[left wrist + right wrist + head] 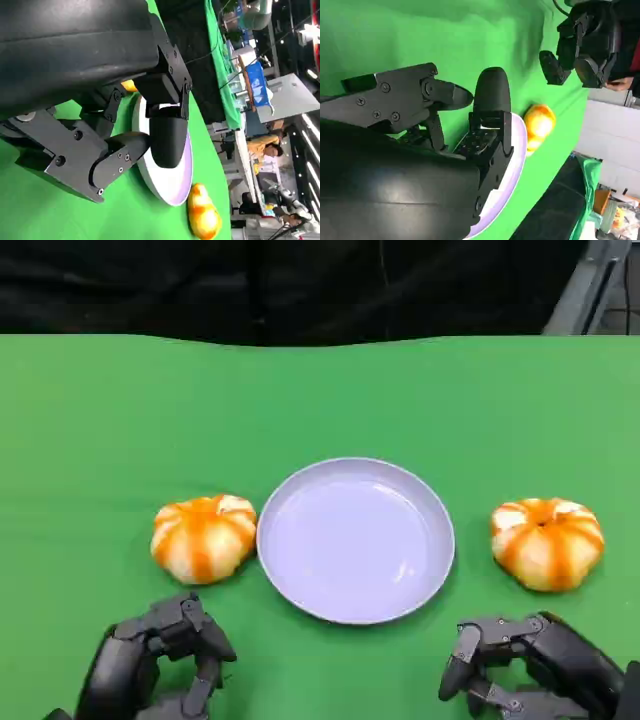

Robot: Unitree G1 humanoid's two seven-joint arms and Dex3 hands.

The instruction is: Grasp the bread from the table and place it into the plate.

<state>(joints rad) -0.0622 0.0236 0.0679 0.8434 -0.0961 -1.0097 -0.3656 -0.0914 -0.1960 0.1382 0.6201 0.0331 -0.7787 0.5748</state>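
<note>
A round pale lavender plate (355, 540) sits mid-table on the green cloth-covered table (100, 410), with one orange-and-white striped bun-shaped bread (203, 537) just beside its left rim and a second striped bread (547, 542) near its right. At the near edge, the left hand (165, 655) and right hand (525, 665) hold nothing, fingers closed, close to the breads without touching them.

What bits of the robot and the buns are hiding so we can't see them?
- Left hand: head view, its lower part is cut off by the picture's bottom edge.
- Right hand: head view, cut off at the bottom corner.
- Left bread: left wrist view, mostly hidden behind the hand's own fingers.
- Plate: right wrist view, largely covered by the hand's fingers and shell.
- Right bread: its underside faces the table.
</note>
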